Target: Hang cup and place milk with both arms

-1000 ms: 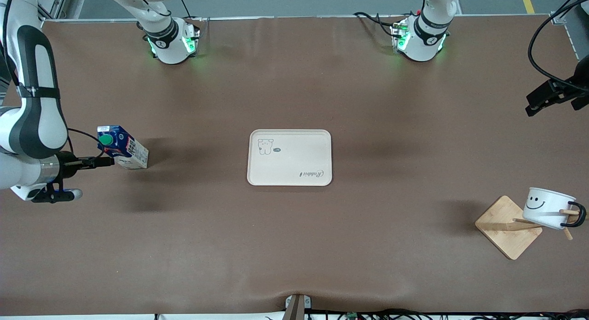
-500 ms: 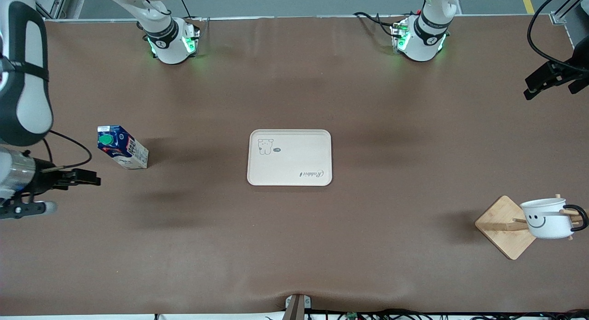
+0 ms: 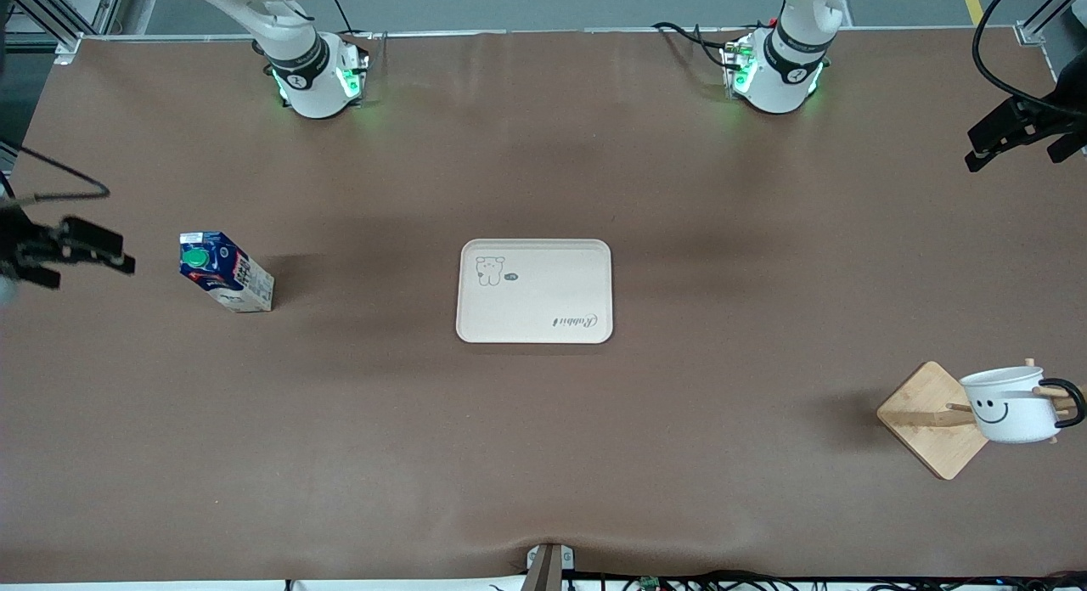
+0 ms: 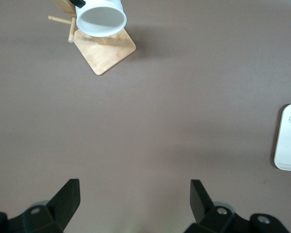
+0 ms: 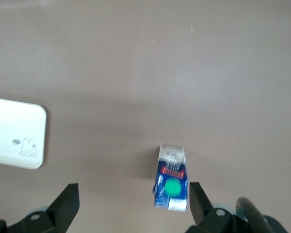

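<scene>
Cup (image 3: 1010, 404): hangs by its black handle on a peg of the rack (image 3: 937, 419), near the front corner at the left arm's end; it has swung level since a second ago and now sits steady, so the hanging looks done.
Milk (image 3: 225, 271): upright on the table near the edge at the right arm's end, well apart from the tray (image 3: 534, 291); unmoved.
Tray: table centre, bare.
Right gripper (image 3: 76, 244): fingers spread, holding nothing; a second ago it was at the milk, now it has drawn off toward the table edge.
Left gripper (image 3: 1015, 132): fingers spread, holding nothing, raised at the opposite edge, well apart from the cup.
Outlook: milk placement apparently done too.
</scene>
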Available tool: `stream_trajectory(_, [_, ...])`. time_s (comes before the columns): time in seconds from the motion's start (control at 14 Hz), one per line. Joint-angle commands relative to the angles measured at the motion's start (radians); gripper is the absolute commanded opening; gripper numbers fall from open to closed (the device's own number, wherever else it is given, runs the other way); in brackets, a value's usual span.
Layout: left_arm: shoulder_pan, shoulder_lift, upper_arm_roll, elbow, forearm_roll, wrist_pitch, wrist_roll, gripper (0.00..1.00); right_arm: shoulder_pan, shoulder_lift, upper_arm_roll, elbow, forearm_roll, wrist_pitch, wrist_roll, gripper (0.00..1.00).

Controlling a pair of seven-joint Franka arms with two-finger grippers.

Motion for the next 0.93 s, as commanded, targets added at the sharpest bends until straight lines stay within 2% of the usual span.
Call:
stream_trajectory(0.0, [-0.024,-0.023,0.009,-0.021,-0.018,-0.005,-0.022,1.0,0.002,-0.131,-0.003,-0.146,0.001,-0.017,0.049,1.0])
stream_trajectory(0.14, [-0.002,-0.016,-0.024,-0.02,-0.017,-0.007,-0.034,1.0,0.003,-0.227,-0.002,-0.27,-0.002,-0.01,0.05,1.0])
stream_trajectory(0.29, [0.063,-0.014,-0.092,-0.018,-0.017,-0.007,-0.032,1.0,0.011,-0.324,0.0,-0.395,-0.003,0.053,0.05,1.0])
stream_trajectory(0.36, [0.08,-0.013,-0.104,-0.02,-0.017,-0.009,-0.028,1.0,0.012,-0.346,-0.002,-0.418,-0.003,0.059,0.049,1.0])
stream_trajectory(0.57, [0.126,-0.013,-0.162,-0.021,-0.015,-0.028,-0.035,1.0,0.017,-0.331,0.0,-0.377,-0.006,0.052,0.041,1.0])
stream_trajectory(0.86, [0.128,-0.013,-0.166,-0.02,-0.015,-0.025,-0.037,1.0,0.049,-0.308,-0.002,-0.325,-0.026,0.052,0.05,1.0])
